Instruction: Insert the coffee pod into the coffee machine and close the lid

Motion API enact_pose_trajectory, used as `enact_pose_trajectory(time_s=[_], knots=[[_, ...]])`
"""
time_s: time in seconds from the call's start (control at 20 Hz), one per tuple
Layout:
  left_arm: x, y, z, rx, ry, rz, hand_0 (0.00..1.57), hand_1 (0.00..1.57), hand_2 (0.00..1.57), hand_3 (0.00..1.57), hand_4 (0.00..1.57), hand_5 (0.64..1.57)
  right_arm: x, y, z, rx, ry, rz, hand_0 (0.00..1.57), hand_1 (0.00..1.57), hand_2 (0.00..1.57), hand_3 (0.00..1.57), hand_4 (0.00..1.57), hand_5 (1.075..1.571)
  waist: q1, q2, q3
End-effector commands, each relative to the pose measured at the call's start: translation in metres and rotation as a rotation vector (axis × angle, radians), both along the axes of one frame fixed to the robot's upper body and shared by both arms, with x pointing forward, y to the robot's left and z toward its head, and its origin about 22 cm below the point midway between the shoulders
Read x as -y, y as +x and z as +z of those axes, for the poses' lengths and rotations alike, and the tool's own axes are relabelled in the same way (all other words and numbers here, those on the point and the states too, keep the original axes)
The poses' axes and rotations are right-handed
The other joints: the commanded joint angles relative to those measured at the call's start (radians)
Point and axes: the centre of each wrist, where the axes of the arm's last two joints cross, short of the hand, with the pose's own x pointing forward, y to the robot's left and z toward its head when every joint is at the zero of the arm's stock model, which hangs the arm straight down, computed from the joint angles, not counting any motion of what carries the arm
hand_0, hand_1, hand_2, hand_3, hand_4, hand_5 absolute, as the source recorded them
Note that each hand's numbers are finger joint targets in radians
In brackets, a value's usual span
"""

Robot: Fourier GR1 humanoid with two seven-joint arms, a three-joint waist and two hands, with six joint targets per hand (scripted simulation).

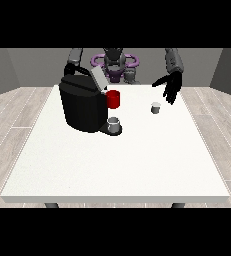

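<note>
Black hand at the view's right is hanging above the far right part of the white table, its fingers spread and pointing downward toward the surface, curling round nothing. Small pale coffee pod is standing upright on the table just below and slightly toward the view's left of those fingertips, apart from them and not being touched. Grey forearm above that hand is slanting down from the robot's shoulder at the view's top. Further toward the view's left, a black coffee machine is sitting on the far left part of the table, well apart from the pod. Grey lid of the machine is standing raised and tilted, open over the top of the body. Red part is showing at the machine's front, beside the open lid's base. Grey cup is resting on the machine's low front platform, under the red part. Hand at the view's left is sitting behind the machine's top edge, mostly hidden, so how its fingers lie cannot be told; only its grey arm is showing plainly above the machine. Robot torso with purple fittings is appearing behind the table's far edge, between the two arms. Pale wooden floor is surrounding the table on both sides.
</note>
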Motion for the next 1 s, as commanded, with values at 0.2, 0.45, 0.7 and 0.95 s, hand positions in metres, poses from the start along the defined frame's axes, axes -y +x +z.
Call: enact_pose_trajectory(time_s=[0.2, 0.45, 0.7, 0.95], knots=[[0.013, 0.015, -0.024, -0.069, 0.115, -0.007, 0.00, 0.00, 0.00, 0.00, 0.00, 1.571, 0.017, 0.015, 0.000, -0.034, 0.030, 0.022, 0.00, 0.00, 0.00, 0.00, 0.00, 1.571, -0.008, 0.036, 0.0004], [0.028, 0.027, -0.033, -0.010, 0.183, -0.018, 0.26, 0.26, 0.59, 0.25, 0.00, 1.571, -0.015, 0.017, -0.013, -0.075, 0.015, 0.003, 0.00, 0.00, 0.00, 0.00, 0.00, 1.571, 0.029, 0.031, 0.0001], [0.029, 0.038, -0.031, 0.098, 0.279, -0.003, 0.84, 0.84, 0.92, 0.76, 0.30, 1.571, -0.010, 0.028, -0.004, -0.050, 0.001, 0.031, 0.00, 0.00, 0.00, 0.00, 0.00, 1.571, 0.007, 0.069, -0.0001], [0.046, 0.032, -0.059, 0.025, 0.387, -0.022, 0.94, 0.94, 1.04, 0.87, 0.43, 1.571, 0.004, 0.025, -0.009, -0.111, -0.008, 0.054, 0.00, 0.00, 0.00, 0.00, 0.00, 1.571, -0.020, 0.021, 0.0001]])
